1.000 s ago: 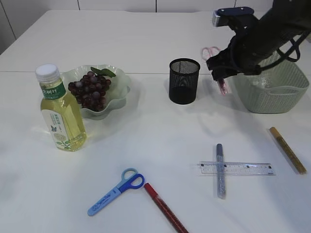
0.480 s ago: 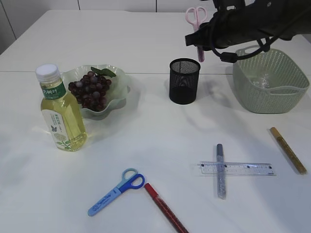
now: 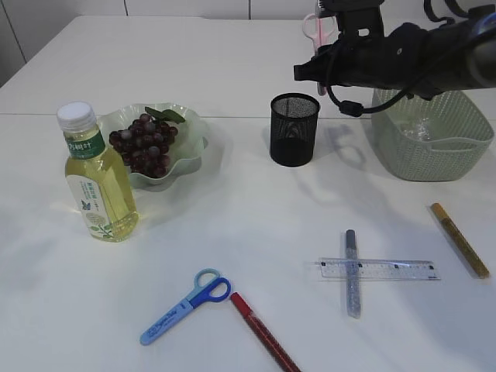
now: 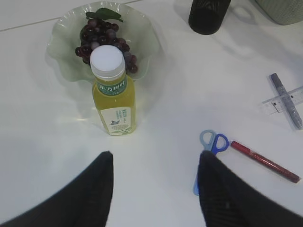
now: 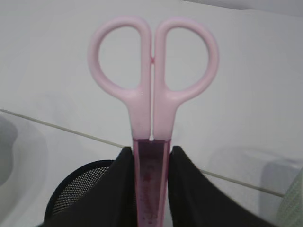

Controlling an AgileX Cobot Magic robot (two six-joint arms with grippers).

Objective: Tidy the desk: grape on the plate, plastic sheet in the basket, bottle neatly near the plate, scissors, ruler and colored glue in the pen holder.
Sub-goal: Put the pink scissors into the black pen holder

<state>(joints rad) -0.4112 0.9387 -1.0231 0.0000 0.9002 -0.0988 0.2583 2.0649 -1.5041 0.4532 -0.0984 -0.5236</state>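
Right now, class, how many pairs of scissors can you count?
2: pink scissors held in the right gripper above the pen holder; blue scissors lying on the table's near edge.

Pink scissors (image 5: 152, 90) in a translucent sheath are held upright, handles up, above the black mesh pen holder (image 3: 294, 129). Grapes (image 3: 143, 143) lie in the green plate (image 3: 194, 132), the bottle (image 3: 94, 177) upright beside it. Blue scissors (image 3: 186, 304), a clear ruler (image 3: 380, 269) crossed by a grey glue pen (image 3: 351, 271), and red (image 3: 263, 335) and gold glue pens (image 3: 459, 239) lie flat.
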